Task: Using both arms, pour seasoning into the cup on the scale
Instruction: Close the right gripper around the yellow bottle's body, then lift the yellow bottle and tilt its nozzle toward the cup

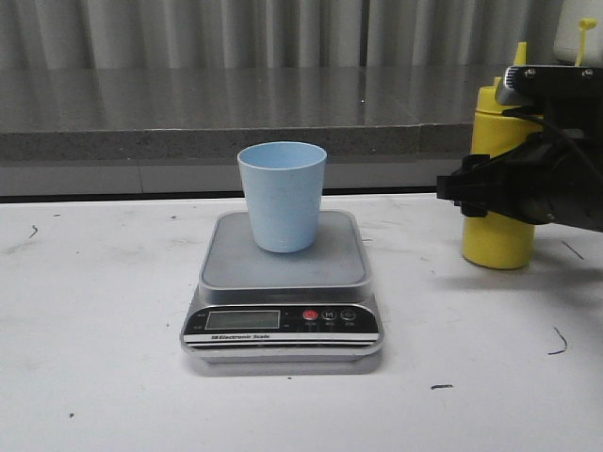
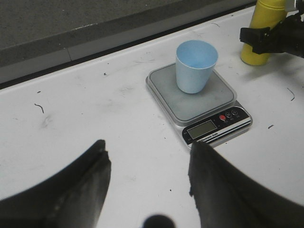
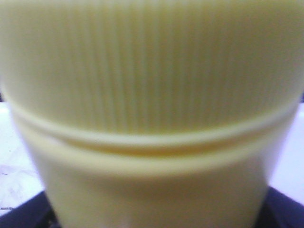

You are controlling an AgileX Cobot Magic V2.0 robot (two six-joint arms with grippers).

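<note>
Cup [image 1: 282, 196] sitting upright on scale [image 1: 282, 273] platform, mid-table [image 1: 94, 330]. Seasoning bottle [image 1: 497, 169] standing upright on table, right of scale, well apart from cup. Right gripper [image 1: 476, 193] wrapping around bottle mid-body; bottle filling right wrist view; actual clamping not discernible. Left gripper [image 2: 147, 166] hovering over table near scale, fingers [image 2: 97, 164] spread, holding nothing.

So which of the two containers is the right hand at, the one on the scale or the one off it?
The yellow squeeze bottle, standing on the table beside the scale; the pale blue cup sits untouched on it.
</note>
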